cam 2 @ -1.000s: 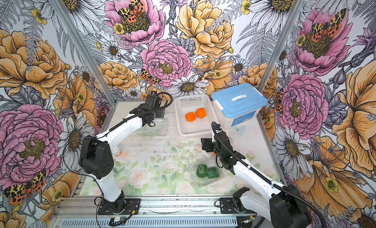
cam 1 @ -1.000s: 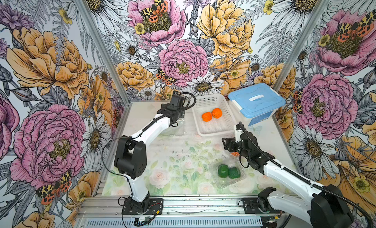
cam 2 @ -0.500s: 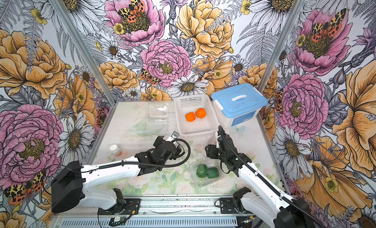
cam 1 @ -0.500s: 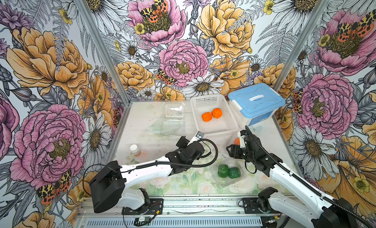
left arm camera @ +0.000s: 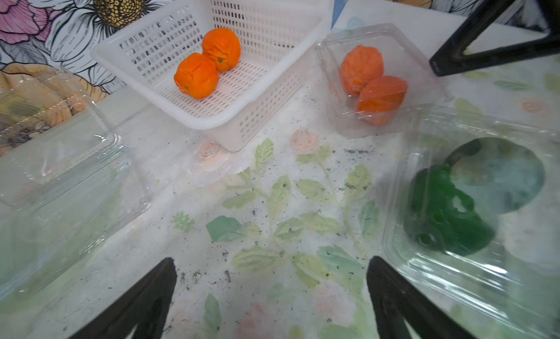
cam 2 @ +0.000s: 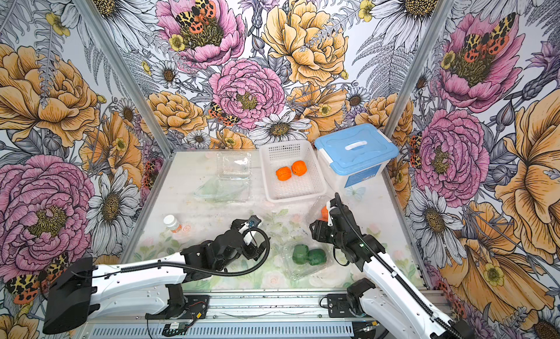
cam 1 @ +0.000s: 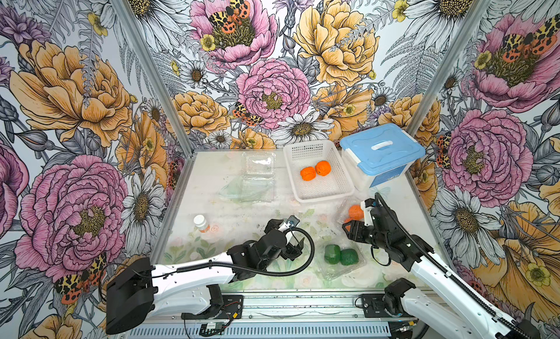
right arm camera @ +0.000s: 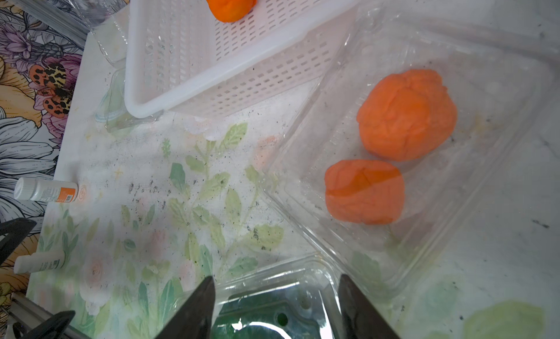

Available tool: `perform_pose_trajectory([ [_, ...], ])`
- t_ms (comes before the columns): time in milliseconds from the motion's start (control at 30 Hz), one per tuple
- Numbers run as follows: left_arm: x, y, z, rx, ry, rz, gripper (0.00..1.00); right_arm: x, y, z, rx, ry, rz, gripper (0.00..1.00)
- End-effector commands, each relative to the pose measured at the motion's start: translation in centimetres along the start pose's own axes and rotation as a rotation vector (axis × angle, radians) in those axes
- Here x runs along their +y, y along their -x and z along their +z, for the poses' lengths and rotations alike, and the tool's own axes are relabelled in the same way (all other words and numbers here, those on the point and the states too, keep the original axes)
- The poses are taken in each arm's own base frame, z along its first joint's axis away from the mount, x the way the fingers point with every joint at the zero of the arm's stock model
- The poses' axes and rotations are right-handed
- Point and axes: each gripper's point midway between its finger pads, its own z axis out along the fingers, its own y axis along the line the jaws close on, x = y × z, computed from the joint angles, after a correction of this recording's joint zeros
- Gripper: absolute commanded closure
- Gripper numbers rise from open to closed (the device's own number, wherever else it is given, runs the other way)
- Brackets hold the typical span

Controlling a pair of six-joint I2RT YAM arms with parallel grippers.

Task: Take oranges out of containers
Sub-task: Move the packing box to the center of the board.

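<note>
Two orange oranges (cam 1: 315, 171) lie in the white basket. Two more (right arm camera: 388, 158) sit in a clear container (cam 1: 348, 213) at the right, half hidden behind my right arm in both top views. Two green oranges (cam 1: 341, 255) lie in a closed clear container (cam 2: 303, 271) at the front. My right gripper (right arm camera: 275, 278) hangs over that container's far corner, fingers apart on either side of the lid corner. My left gripper (left arm camera: 271, 260) is wide open and empty, just left of the green container, well above the table.
An empty clear container (cam 1: 257, 177) lies open at the back, left of the white basket (cam 1: 321, 193). The white tub with a blue lid (cam 1: 381, 152) stands at the back right. A small white bottle (cam 1: 200, 224) stands at the left.
My left arm swung from the empty container at the back down to the front, beside the green container. My right gripper moved forward over the green container and its jaws narrowed.
</note>
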Motion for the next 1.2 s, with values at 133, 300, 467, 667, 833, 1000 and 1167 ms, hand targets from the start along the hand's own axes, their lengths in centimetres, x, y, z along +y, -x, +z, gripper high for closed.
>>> perform_pose_trajectory([
  [133,-3.6,1.1,-0.5,-0.09,-0.212,0.004,0.01,-1.2,-3.1,-0.5,0.095,-0.011,0.028,0.36],
  [300,-5.9,0.6,0.9,-0.036,-0.301,0.032,0.01,-2.1,-4.3,-0.4,0.125,-0.046,0.04,0.36],
  [467,-7.9,0.1,2.2,-0.004,-0.365,0.056,0.01,-2.9,-4.4,-0.1,0.131,-0.087,0.05,0.37],
  [667,-9.0,0.1,3.3,-0.003,-0.397,0.027,0.01,-3.3,-4.9,0.4,0.152,-0.107,0.045,0.41],
  [833,-9.6,-0.3,4.5,0.032,-0.404,0.018,0.01,-3.4,-4.8,0.4,0.147,-0.113,0.04,0.44],
  [1000,-9.6,-0.4,5.3,0.051,-0.386,0.007,0.01,-3.3,-4.9,0.4,0.147,-0.105,0.033,0.47],
  [1167,-8.9,-0.7,6.2,0.087,-0.351,-0.003,0.01,-2.9,-5.1,0.6,0.153,-0.082,0.018,0.48],
])
